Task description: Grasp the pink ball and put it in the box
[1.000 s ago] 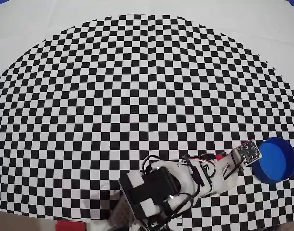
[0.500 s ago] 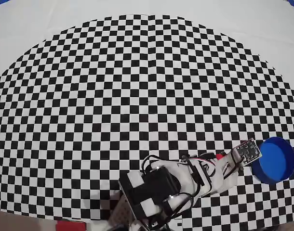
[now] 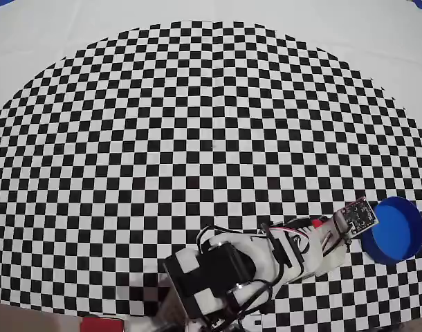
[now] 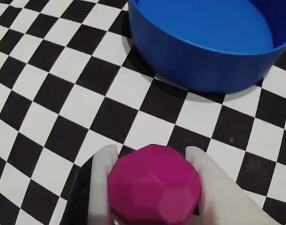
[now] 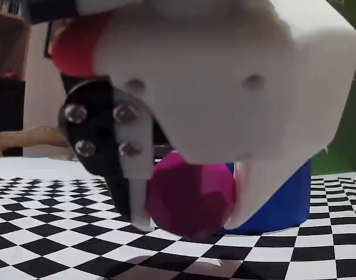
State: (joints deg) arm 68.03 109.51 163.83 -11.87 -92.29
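Note:
The pink ball [image 4: 154, 185] is a faceted magenta ball held between my gripper's two white fingers [image 4: 101, 187]. My gripper [image 4: 152, 159] is shut on it, a little above the checkered cloth. In the fixed view the ball [image 5: 189, 195] hangs between the jaws, just off the cloth. The box is a round blue tub [image 4: 204, 65], just ahead of the ball in the wrist view. In the overhead view the tub [image 3: 394, 229] sits at the right, beside my gripper [image 3: 335, 232]; the ball is hidden there under the wrist.
A black-and-white checkered cloth [image 3: 197, 138] covers the table. The white arm [image 3: 232, 266] stretches from the bottom edge toward the right. A wooden chair and shelf [image 5: 14, 140] stand behind the table in the fixed view.

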